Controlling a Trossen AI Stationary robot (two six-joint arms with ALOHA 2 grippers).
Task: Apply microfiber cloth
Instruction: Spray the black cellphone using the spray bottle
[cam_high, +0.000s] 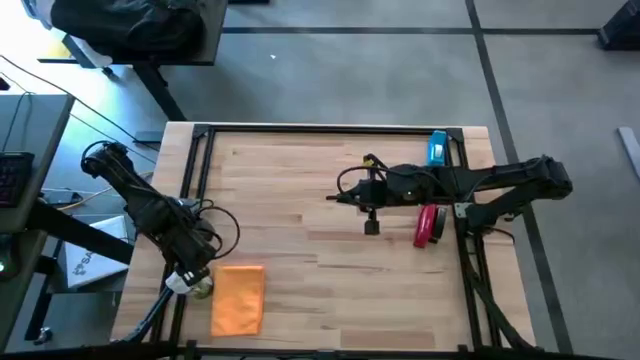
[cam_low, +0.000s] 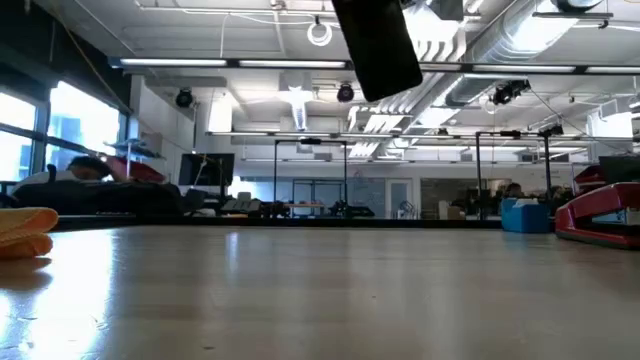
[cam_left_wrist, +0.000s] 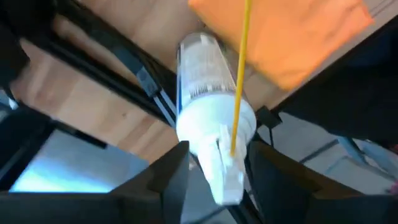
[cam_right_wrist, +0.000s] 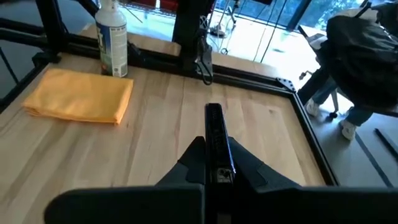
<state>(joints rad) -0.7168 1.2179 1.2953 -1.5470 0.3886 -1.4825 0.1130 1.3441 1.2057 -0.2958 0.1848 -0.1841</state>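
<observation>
The left gripper (cam_left_wrist: 214, 171) is open around a white spray bottle (cam_left_wrist: 211, 118) beside the microfiber cloth (cam_high: 239, 298). The right gripper (cam_right_wrist: 214, 163), well apart, clamps a black phone (cam_right_wrist: 216, 142).

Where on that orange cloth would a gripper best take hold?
Probably the microfiber cloth's edge toward the table's middle, coming from above: it lies folded flat, and the spray bottle and left gripper crowd its other side.

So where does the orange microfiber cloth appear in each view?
High view: microfiber cloth near the front-left table edge.
Low view: at the far left edge.
Left wrist view: at the top.
Right wrist view: at upper left.
Shared landmark: the white spray bottle beside it.
</observation>
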